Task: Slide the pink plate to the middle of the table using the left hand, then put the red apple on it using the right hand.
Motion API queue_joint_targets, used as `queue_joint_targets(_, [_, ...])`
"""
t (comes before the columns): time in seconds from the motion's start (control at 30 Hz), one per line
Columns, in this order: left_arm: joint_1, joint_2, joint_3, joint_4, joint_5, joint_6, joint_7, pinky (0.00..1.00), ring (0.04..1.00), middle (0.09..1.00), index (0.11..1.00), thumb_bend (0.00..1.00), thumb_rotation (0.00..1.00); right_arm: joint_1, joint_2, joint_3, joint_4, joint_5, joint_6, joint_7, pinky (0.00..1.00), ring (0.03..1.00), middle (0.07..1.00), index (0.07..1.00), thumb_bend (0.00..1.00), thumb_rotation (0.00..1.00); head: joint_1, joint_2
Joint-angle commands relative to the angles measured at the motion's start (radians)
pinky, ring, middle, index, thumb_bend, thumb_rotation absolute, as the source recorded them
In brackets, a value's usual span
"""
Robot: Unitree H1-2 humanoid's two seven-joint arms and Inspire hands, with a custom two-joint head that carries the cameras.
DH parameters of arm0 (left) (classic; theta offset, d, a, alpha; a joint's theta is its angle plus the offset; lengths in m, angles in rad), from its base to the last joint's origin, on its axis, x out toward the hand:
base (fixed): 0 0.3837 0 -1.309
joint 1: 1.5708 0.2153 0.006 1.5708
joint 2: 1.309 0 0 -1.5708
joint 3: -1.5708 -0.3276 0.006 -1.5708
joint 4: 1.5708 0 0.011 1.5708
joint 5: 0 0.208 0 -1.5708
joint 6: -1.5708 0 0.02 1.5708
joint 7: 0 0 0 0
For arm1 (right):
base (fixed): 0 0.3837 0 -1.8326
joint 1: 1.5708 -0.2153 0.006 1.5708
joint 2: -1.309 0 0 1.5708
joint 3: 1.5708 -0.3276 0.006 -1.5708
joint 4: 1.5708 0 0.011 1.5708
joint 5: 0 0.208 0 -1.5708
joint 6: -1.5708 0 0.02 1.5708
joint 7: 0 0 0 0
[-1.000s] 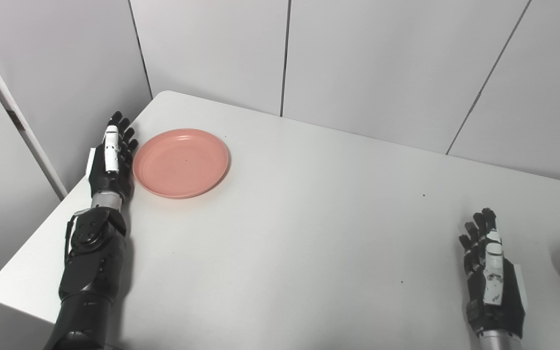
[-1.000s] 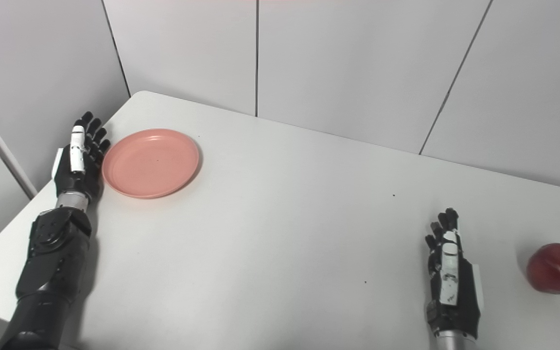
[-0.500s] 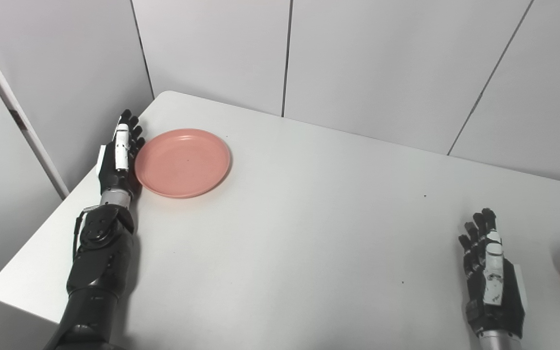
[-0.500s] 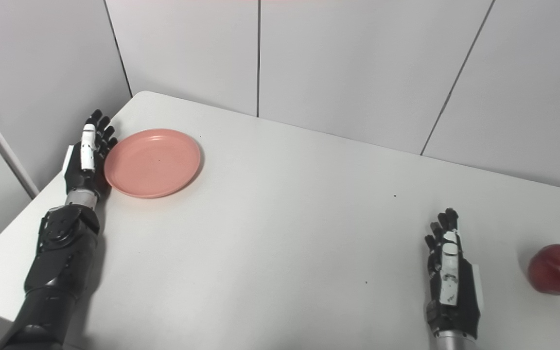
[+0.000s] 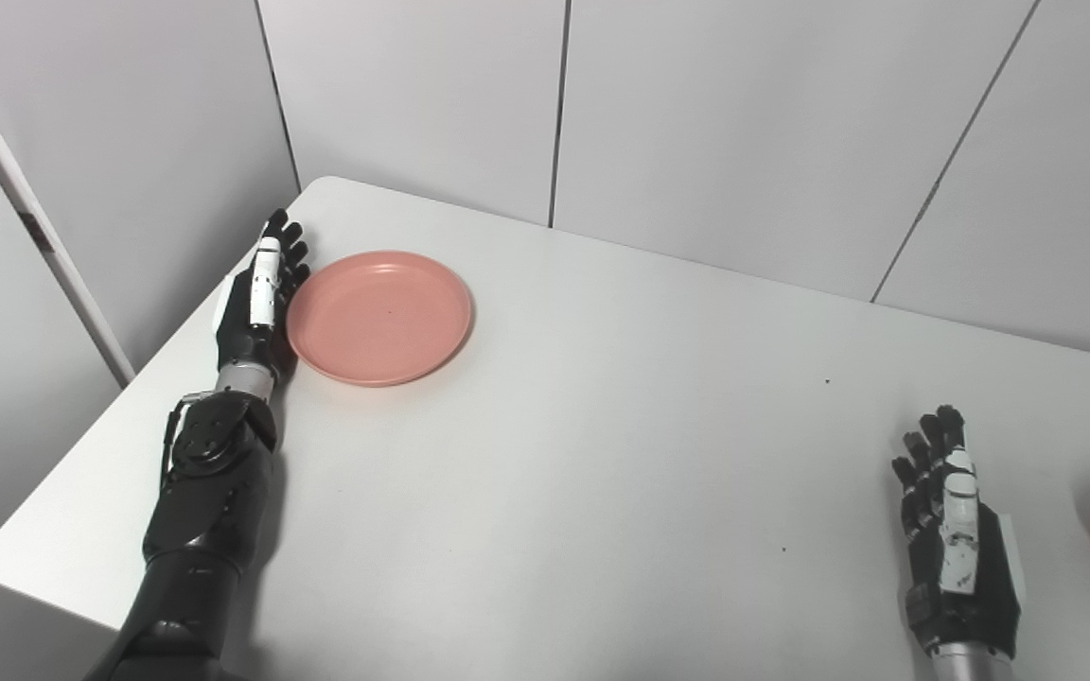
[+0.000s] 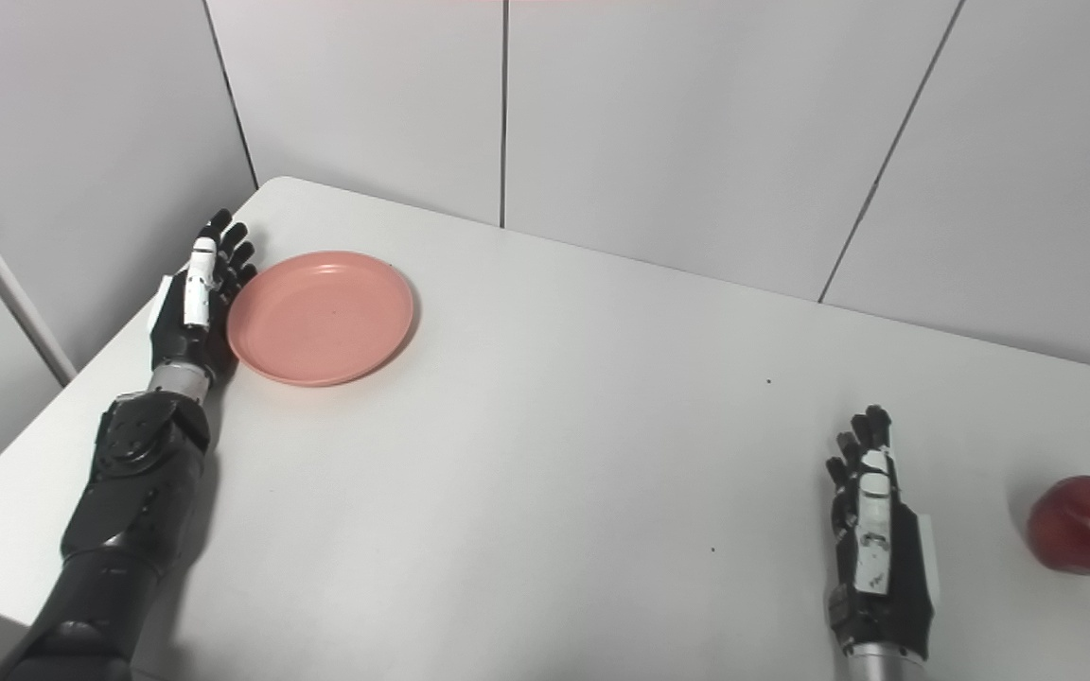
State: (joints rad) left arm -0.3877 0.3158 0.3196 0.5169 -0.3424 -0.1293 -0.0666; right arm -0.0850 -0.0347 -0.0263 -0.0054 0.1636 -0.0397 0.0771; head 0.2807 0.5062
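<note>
Left eye view has my left hand (image 5: 256, 307) standing on edge on the white table (image 5: 602, 473), fingers straight and spread, holding nothing, its palm side pressed against the rim of the pink plate (image 5: 379, 317) from the plate's 9 o'clock side. The plate lies flat and bare near the table's far left corner, at about 10 o'clock from the table's middle and well short of it. My left forearm (image 5: 204, 501) runs back from the wrist toward the picture's bottom edge, along the left side of the table.

My right hand (image 6: 876, 549) rests low on the right, at about 4 o'clock from the table's middle, also on edge with fingers extended and a little apart, gripping nothing. The red apple (image 6: 1086, 525) sits on the table at the hand's 3 o'clock, near it but clearly apart, with bare table between them; it is whole in the right eye view and cut off by the frame edge in the left eye view. Plate and apple are well apart, on opposite sides of the table.

Grey wall panels (image 5: 744, 123) stand behind the table's far edge. I can read no brand, label or writing on anything here.
</note>
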Motion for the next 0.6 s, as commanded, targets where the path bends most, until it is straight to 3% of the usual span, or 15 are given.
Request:
queue_joint_targets(0.0, [-0.009, -0.018, -0.022, -0.033, 0.014, 0.038, 0.002, 0.99, 0.968, 0.965, 0.944, 0.38, 1.00, -0.020, 0.003, 0.000, -0.016, 0.005, -0.026, 0.009, 1.00, 1.000, 1.000, 1.000, 0.24, 1.00, -0.005, 0.001])
queue_joint_targets(0.57, [-0.020, -0.090, -0.091, -0.149, 0.060, 0.144, 0.031, 0.97, 0.963, 0.954, 0.936, 0.33, 1.00, -0.014, 0.017, 0.001, -0.032, 0.000, -0.016, -0.006, 1.00, 1.000, 1.000, 1.000, 0.22, 1.00, -0.013, 0.005])
